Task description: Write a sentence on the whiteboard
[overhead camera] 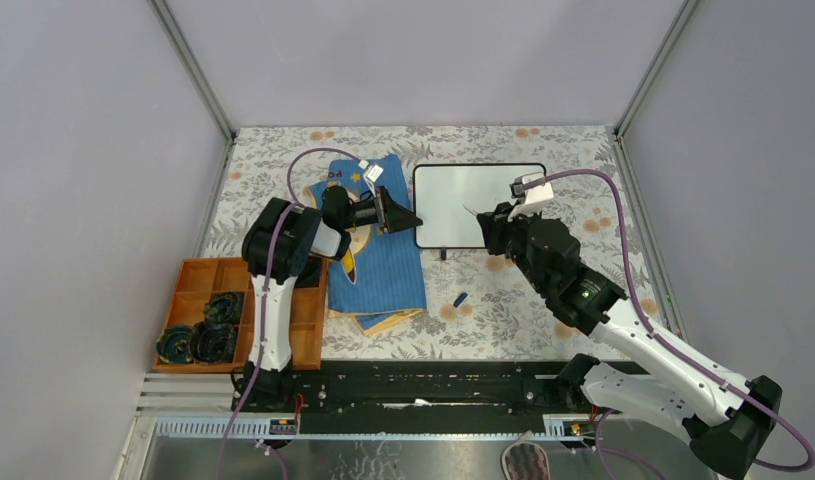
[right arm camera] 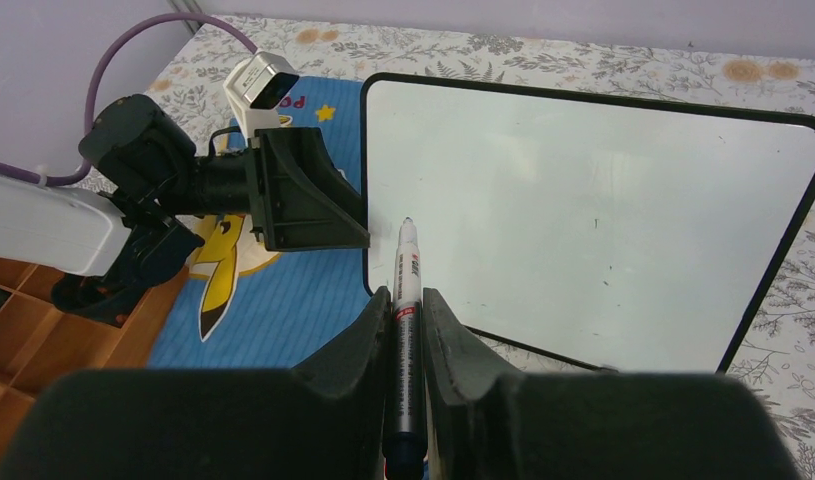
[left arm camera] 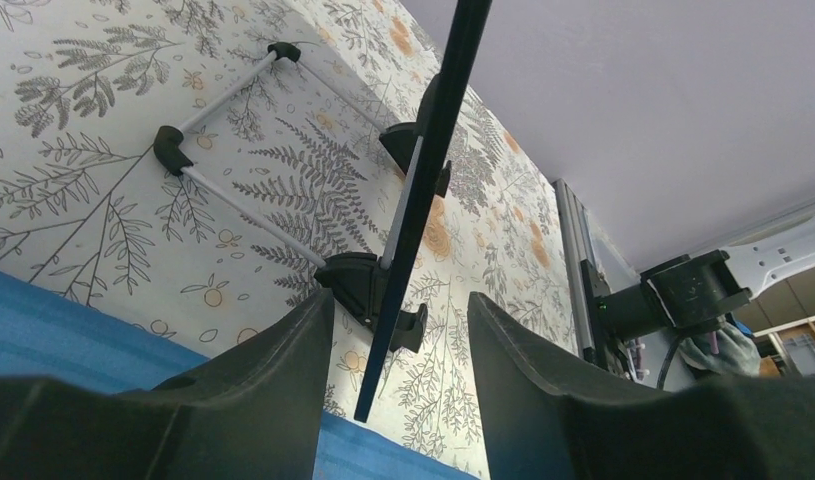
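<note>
Readable text first: you only get red letters "PO" on the blue cloth (right arm camera: 283, 300), next to a yellow star. The marker (right arm camera: 408, 265) has red print on its white barrel, too small to read.

The whiteboard (overhead camera: 480, 200) sits mid-table on the floral cover (overhead camera: 543, 320), and its left edge is just beside the cloth. Its face is plain white with a few faint specks.

Your right claw (right arm camera: 408, 300) is clamped on the marker. The tip points at the board's left part. You can't tell from any view whether the tip touches.

Your left claw (left arm camera: 401, 310) is spread and straddles the board's left edge. There's a gap on both sides of the black frame (left arm camera: 423, 190), so it isn't gripping.

View differences:
- Only the left wrist cam shows the board edge-on. It also shows the black feet (left arm camera: 368, 285) and white rods with black corner pieces lying on the cover.
- The right wrist cam shows the board face and the marker grip. It also shows the left claw (right arm camera: 348, 215) at the board's edge.
- Only the top cam shows a small blue piece (overhead camera: 461, 299) on the cover near the board. It also shows the full orange tray (overhead camera: 198, 268) of dark items, left of the cloth.
</note>
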Controlling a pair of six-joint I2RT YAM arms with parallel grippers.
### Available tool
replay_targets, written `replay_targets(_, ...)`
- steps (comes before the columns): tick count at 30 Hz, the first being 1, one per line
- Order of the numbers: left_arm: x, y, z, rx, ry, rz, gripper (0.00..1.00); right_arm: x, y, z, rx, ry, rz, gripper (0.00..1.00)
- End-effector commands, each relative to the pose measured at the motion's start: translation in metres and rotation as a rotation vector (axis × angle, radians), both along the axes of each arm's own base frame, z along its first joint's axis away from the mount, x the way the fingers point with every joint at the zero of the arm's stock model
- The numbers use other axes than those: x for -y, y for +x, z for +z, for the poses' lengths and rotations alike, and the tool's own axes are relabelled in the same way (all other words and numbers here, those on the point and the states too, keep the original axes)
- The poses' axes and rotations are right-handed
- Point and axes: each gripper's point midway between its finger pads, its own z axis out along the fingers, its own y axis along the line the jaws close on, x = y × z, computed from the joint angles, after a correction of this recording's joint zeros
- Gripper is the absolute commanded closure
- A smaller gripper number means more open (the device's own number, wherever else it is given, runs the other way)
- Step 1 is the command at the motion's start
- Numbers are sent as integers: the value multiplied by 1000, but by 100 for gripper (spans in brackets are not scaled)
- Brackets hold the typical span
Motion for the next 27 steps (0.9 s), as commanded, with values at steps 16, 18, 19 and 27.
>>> replay_targets(16, 3, -3, 6, 93, -42, -42, 62, -6, -2, 3, 11, 26, 23, 100)
replay_targets(18, 3, -3, 5, 95, -40, -40, 63, -6, -2, 3, 10, 25, 23, 100)
replay_targets(19, 3, -3, 5, 95, -39, -40, 64, -6, -2, 3, 11, 25, 23, 100)
replay_targets(27, 3, 0, 2, 100, -27, -30, 64, -6, -2, 2, 5, 27, 26, 100)
